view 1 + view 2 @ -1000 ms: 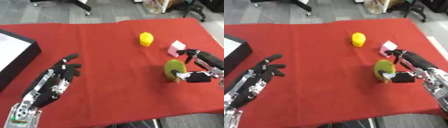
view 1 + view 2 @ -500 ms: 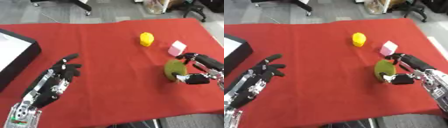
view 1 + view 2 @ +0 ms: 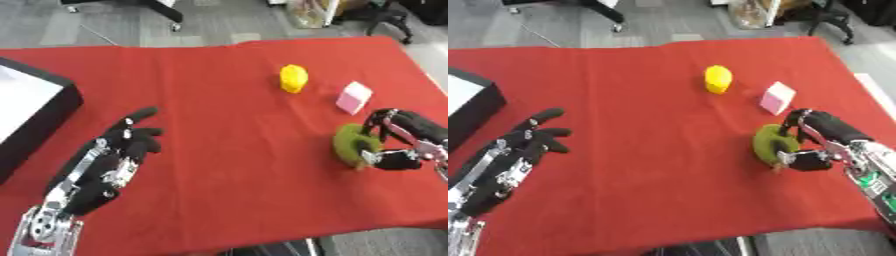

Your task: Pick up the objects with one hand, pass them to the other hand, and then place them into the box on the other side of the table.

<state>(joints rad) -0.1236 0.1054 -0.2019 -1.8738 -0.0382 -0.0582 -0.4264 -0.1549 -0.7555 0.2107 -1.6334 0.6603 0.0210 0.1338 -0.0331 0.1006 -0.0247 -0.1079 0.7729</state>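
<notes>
Red cloth (image 3: 219,100) carries three items: yellow one (image 3: 293,78), pink block (image 3: 353,97), green thing (image 3: 770,144), seemingly pinched by right hand (image 3: 820,142). Left hand (image 3: 109,160) relaxed, empty. One box (image 3: 31,110).

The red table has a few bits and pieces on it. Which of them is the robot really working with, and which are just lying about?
Part of the job:
- green object, gripped by the right hand
- yellow object, waiting on the red cloth
- pink block, also waiting
- black box at the left edge
- left hand, open, ready to receive

Just lying about:
- chair legs beyond the table
</notes>
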